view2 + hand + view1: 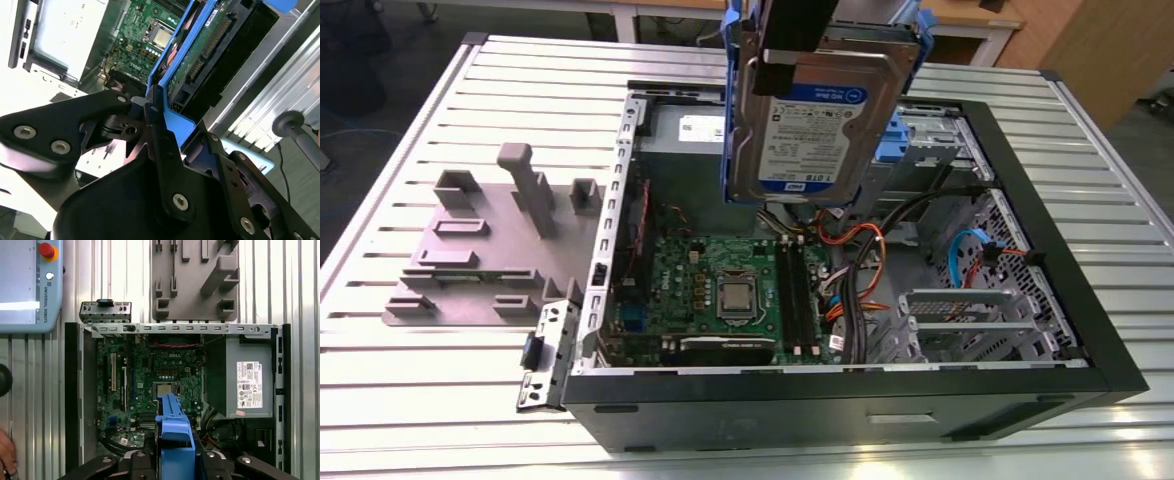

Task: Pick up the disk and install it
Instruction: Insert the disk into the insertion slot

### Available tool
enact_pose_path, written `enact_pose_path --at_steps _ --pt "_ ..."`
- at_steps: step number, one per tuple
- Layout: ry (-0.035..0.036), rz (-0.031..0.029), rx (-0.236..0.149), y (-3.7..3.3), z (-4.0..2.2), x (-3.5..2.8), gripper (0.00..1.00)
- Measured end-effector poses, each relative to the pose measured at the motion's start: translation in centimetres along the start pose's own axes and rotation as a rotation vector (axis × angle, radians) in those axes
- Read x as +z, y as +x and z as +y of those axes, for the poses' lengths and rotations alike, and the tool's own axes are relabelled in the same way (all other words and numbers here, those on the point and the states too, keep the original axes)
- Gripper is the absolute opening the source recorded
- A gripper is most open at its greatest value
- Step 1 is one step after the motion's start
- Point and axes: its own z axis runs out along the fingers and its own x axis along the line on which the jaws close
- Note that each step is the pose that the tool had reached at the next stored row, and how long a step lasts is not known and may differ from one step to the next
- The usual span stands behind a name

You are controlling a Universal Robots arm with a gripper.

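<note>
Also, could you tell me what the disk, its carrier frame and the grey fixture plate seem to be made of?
The disk: apparently bare metal, with a dull silver sheen at its edges. Its carrier frame: probably moulded plastic, uniform matte blue. The grey fixture plate: matte and blocky, likely plastic, though that is uncertain.

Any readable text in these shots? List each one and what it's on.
Some I can quote reliably. Print stands on:
White-and-blue label of the flat silver rectangular disk clamped in the gripper: 'WD Blue' and '1.0TB'.
White sticker on the grey boxy power supply: too small to read.
Green motherboard: white lettering, 'DELL'.
Grey pendant with red button: lettering along its edge, 'UNIVERSAL ROBOTS'.
</note>
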Motion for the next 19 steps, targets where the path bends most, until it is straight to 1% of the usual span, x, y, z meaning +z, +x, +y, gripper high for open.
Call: enact_pose_path --at_steps 2,3,5,6,10,13,17,19 --pt "0.0002 0.0045 0.000 0.15 0.00 0.02 0.36" --pt "0.0002 0.0097 0.000 0.17 -0.01 0.02 0.36" --pt "0.0006 0.0304 0.000 0.19 -0.01 0.05 0.36" --pt "0.0008 0.0339 0.000 0.19 -0.01 0.08 0.36" --pt "0.0009 0.0340 0.001 0.20 -0.01 0.19 0.36" --pt "0.0009 0.0341 0.001 0.34 -0.14 0.25 0.36" --pt "0.0009 0.0341 0.001 1.02 -0.31 0.29 0.36" --pt "0.0009 0.0340 0.000 1.25 -0.45 0.32 0.36"
